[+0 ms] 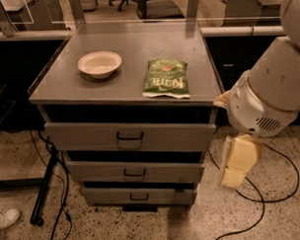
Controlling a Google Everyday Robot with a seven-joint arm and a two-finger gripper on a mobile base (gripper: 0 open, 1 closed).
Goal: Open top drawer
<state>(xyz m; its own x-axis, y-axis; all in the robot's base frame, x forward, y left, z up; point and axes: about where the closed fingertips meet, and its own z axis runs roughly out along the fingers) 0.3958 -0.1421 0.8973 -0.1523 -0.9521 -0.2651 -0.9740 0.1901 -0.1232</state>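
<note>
The top drawer is the widest of three grey metal drawer fronts in the cabinet, with a small black bar handle at mid-front. A dark gap shows above its front, under the cabinet top. My gripper is pale yellow and hangs pointing down at the right of the cabinet, below my white arm. It is beside the drawers' right edge, about level with the middle drawer, and apart from the handle.
On the cabinet top lie a white bowl and a green chip bag. Two smaller drawers sit below. Black cables lie on the speckled floor at right; a black stand leg and more cables at left.
</note>
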